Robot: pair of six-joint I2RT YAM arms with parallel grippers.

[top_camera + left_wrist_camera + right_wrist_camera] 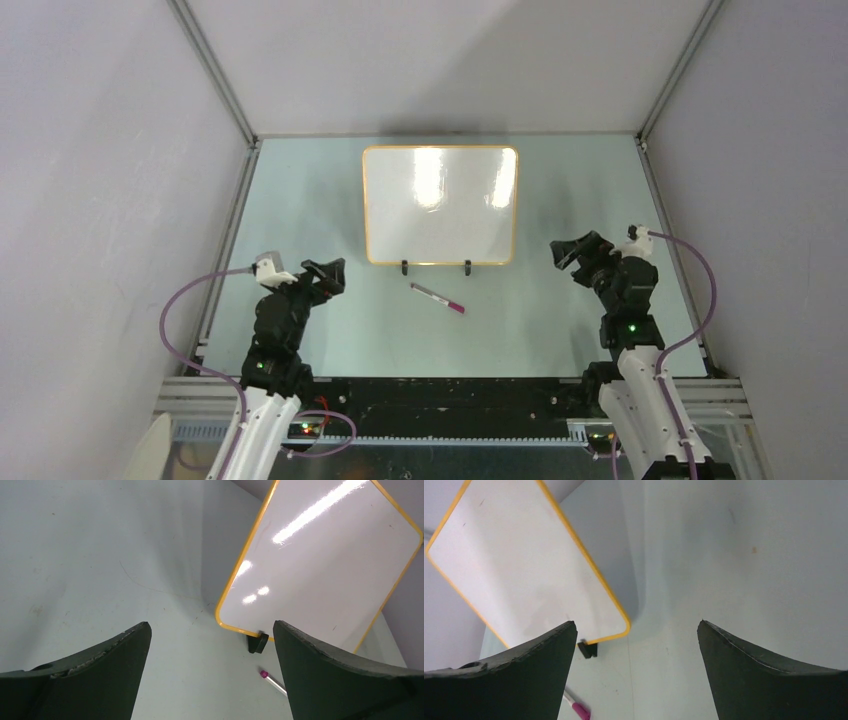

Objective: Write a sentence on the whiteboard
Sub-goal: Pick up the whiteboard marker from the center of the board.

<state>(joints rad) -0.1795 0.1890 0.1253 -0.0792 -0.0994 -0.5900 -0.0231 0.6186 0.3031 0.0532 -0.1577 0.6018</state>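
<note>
Plainly, left end effector (326, 270) and right end effector (577, 247) gape wide, empty.

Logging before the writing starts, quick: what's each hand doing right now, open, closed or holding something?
Left hand: open, holding nothing.
Right hand: open, holding nothing.

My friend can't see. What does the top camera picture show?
A blank whiteboard with an orange-yellow frame stands on a pale table, a pink-ended marker lying in front. The left pincer and right pincer sit either side, open and empty.
</note>
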